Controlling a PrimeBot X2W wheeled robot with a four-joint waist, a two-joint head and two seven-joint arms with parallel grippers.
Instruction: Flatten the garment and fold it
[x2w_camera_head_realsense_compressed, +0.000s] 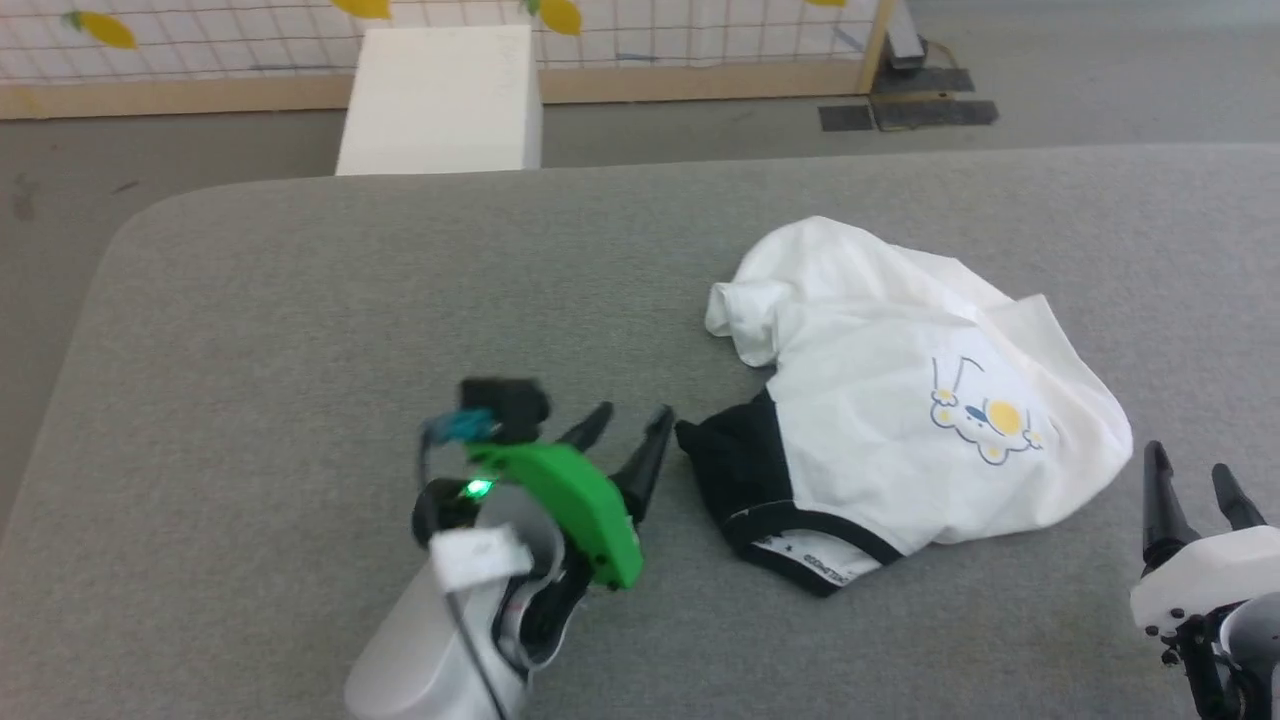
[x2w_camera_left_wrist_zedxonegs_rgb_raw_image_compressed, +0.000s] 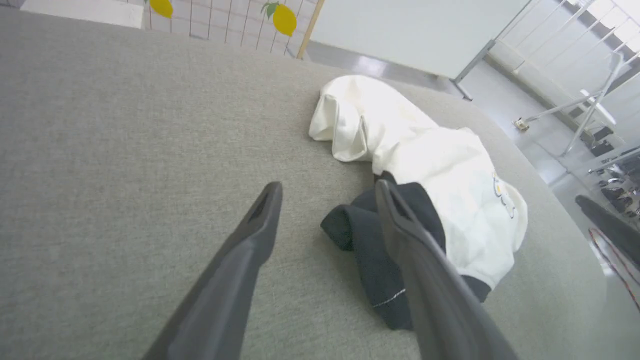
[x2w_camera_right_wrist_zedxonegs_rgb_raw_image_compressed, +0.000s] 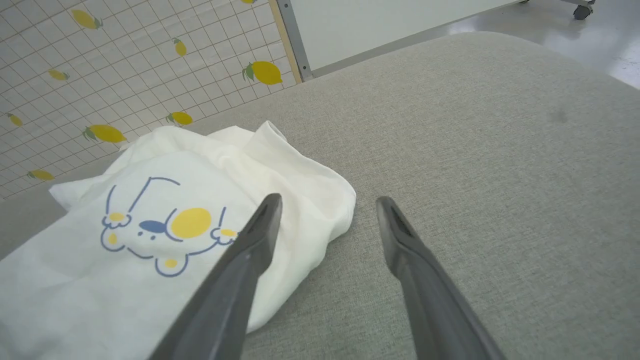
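The garment (x2w_camera_head_realsense_compressed: 900, 400) lies crumpled on the grey table (x2w_camera_head_realsense_compressed: 300, 300), right of centre: white cloth with a yellow-and-blue cartoon print (x2w_camera_head_realsense_compressed: 985, 415) and a black sleeve (x2w_camera_head_realsense_compressed: 735, 470) at its near left. My left gripper (x2w_camera_head_realsense_compressed: 630, 420) is open just left of that black sleeve (x2w_camera_left_wrist_zedxonegs_rgb_raw_image_compressed: 365, 240), nothing between its fingers. My right gripper (x2w_camera_head_realsense_compressed: 1190, 475) stands open at the garment's near right edge (x2w_camera_right_wrist_zedxonegs_rgb_raw_image_compressed: 320, 220), holding nothing; its left finger (x2w_camera_right_wrist_zedxonegs_rgb_raw_image_compressed: 255, 240) overlaps the white cloth in the right wrist view.
A white box (x2w_camera_head_realsense_compressed: 440, 100) stands on the floor beyond the table's far edge. Behind it runs a tiled partition with lemon prints (x2w_camera_right_wrist_zedxonegs_rgb_raw_image_compressed: 100, 75). Wide bare table surface lies to the left (x2w_camera_left_wrist_zedxonegs_rgb_raw_image_compressed: 125, 125) and to the right (x2w_camera_right_wrist_zedxonegs_rgb_raw_image_compressed: 500, 125).
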